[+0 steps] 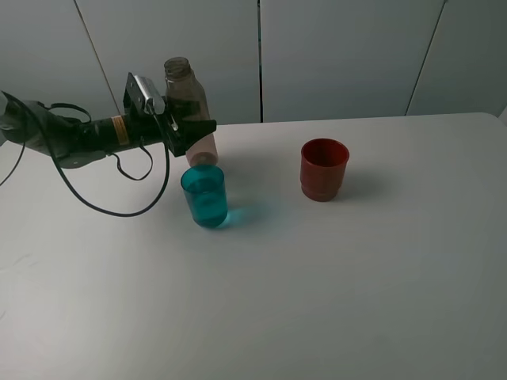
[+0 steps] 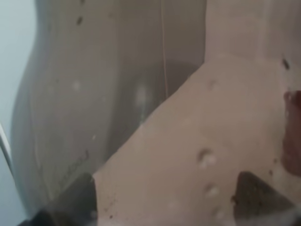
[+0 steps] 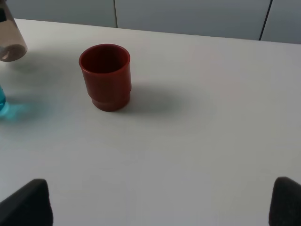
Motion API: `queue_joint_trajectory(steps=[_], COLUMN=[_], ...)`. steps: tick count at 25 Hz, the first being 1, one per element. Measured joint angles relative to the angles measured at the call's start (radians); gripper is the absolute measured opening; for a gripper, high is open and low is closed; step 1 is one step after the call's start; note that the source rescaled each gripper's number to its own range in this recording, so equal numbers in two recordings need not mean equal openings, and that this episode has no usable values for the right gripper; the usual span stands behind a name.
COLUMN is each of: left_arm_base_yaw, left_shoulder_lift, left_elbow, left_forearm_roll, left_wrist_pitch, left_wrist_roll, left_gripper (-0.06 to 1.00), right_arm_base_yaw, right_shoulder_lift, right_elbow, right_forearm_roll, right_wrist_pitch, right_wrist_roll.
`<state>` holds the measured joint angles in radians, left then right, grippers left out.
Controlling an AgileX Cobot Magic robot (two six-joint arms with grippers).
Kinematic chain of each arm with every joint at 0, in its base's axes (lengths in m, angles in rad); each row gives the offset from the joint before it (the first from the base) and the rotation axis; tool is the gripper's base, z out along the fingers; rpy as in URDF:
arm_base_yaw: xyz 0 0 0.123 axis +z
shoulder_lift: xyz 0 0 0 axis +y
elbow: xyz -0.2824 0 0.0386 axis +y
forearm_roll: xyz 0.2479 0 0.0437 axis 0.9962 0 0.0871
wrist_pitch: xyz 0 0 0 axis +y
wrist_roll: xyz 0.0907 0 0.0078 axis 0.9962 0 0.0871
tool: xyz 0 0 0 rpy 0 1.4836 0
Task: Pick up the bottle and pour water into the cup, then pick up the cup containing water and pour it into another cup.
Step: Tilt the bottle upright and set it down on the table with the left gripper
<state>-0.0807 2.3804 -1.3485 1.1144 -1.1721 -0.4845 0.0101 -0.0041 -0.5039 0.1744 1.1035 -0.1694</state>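
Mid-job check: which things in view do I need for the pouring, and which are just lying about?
Needed for the job:
bottle, gripped by the left tool
teal cup
red cup

Not part of it:
black cable looping from the left arm over the table

The bottle [image 1: 187, 95], upper left in the high view, is clear with a smoky grey tint that turns pale pinkish-beige toward its lower end. The left gripper [image 1: 193, 129] is black, and its arm [image 1: 79, 136] is black and grey with one orange-tan band. A black cable [image 1: 167, 170] loops beneath. The cup [image 1: 204, 196] is translucent teal and throws a blue-green glow on the white counter [image 1: 333, 301]. Right of centre, another cup [image 1: 324, 169] is solid dark red. The wall [image 1: 341, 55] is pale grey with thin dark seams.
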Motion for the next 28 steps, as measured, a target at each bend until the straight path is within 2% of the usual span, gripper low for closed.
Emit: queue_joint_trajectory(steps=[8,21,28], left_arm_base_yaw=[0.000,0.000,0.000], left_shoulder_lift=[0.003,0.007,0.007], left_elbow=[0.000,0.000,0.000], left_forearm_roll=[-0.009,-0.011,-0.011], left_wrist_pitch=[-0.014,-0.014,0.011], left_wrist_roll=[0.019,-0.005,-0.005], left_gripper=[0.02,0.02,0.02], right_arm_base_yaw=[0.000,0.000,0.000], right_shoulder_lift=[0.000,0.000,0.000], right_elbow=[0.000,0.000,0.000], right_forearm_roll=[0.000,0.000,0.000], right_wrist_pitch=[0.000,0.000,0.000], right_wrist_roll=[0.000,0.000,0.000])
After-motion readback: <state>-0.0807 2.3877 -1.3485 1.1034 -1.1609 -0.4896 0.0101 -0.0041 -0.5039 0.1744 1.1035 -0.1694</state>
